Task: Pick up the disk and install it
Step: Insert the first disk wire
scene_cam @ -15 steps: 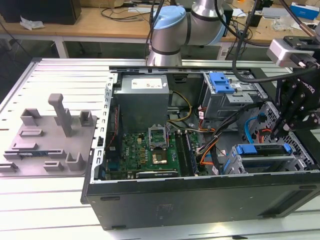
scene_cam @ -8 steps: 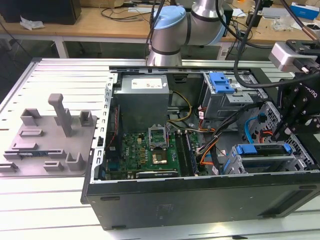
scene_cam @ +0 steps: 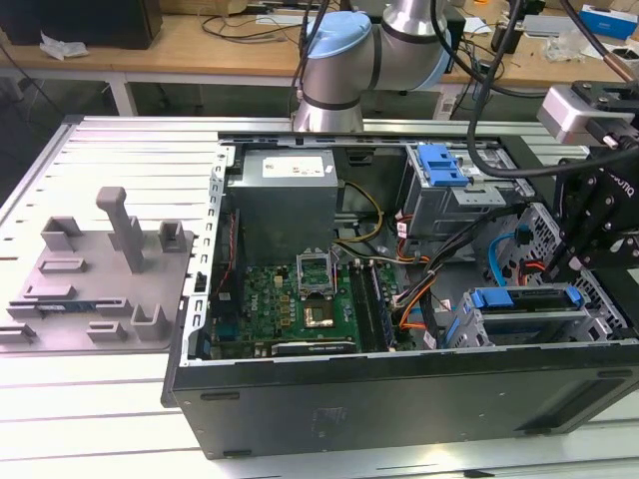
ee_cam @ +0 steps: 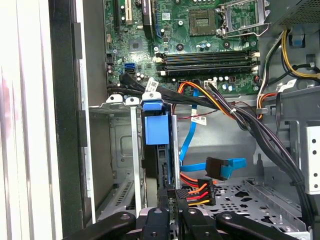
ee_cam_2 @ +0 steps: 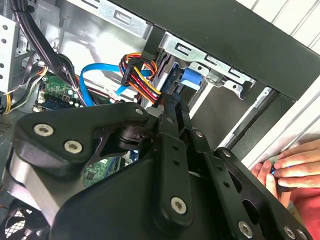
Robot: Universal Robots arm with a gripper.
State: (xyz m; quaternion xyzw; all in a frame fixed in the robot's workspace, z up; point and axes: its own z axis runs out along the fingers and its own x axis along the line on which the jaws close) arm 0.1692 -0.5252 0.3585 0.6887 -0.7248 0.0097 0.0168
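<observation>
The disk (scene_cam: pixel 524 297), silver in a bright blue carrier, sits in the metal drive cage at the lower corner of the open computer case, on the exterior view's right. My gripper (scene_cam: pixel 577 274) hangs over the disk's end nearest that edge. In the first wrist view the disk (ee_cam: pixel 152 127) stands edge-on between the cage rails, and my gripper (ee_cam: pixel 172 212) has its fingers closed on the power cable's connector at the disk's near end. In the second wrist view the black linkages of my gripper (ee_cam_2: pixel 172 102) narrow to a point just short of the blue carrier (ee_cam_2: pixel 192 77).
A bundle of orange, red and black power wires with a connector (ee_cam: pixel 195 192) and a blue data cable (ee_cam: pixel 190 140) lie beside the cage. A second cage with a blue latch (scene_cam: pixel 441 165), the motherboard (scene_cam: pixel 300 299) and a grey fixture (scene_cam: pixel 100 269) are nearby. A person's hand (ee_cam_2: pixel 292 167) rests outside the case wall.
</observation>
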